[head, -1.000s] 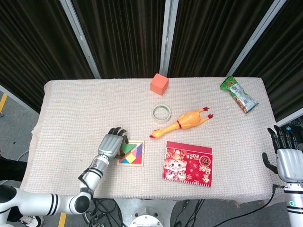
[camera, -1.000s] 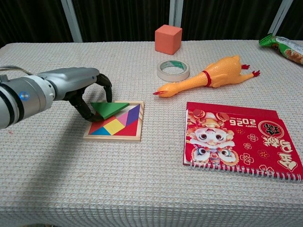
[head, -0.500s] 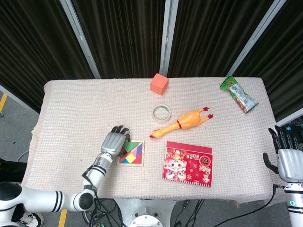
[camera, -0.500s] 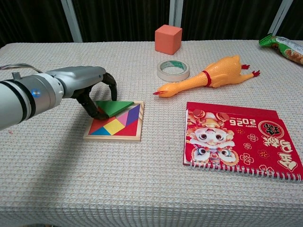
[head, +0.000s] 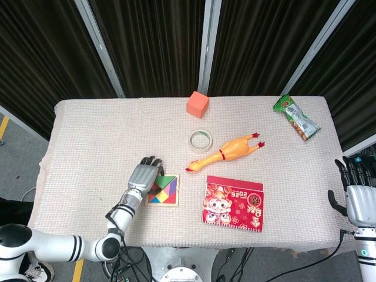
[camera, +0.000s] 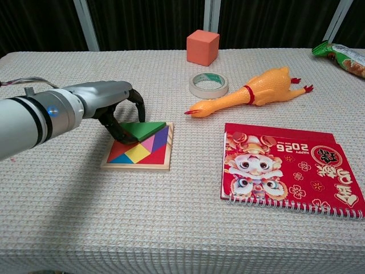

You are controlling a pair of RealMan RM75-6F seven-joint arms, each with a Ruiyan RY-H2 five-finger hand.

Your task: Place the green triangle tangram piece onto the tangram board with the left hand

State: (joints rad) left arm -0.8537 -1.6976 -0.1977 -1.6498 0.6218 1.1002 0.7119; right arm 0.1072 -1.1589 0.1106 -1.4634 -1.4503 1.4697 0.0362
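Black curtains (head: pixel 147 41) behind beige woven tablecloth (head: pixel 100 141).

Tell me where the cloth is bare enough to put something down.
The near strip in front of the puzzle board and red notebook is bare. So is the far left corner, left of the orange cube. The middle is crowded: tape roll, rubber chicken, and the left robot hand holding the green triangle.
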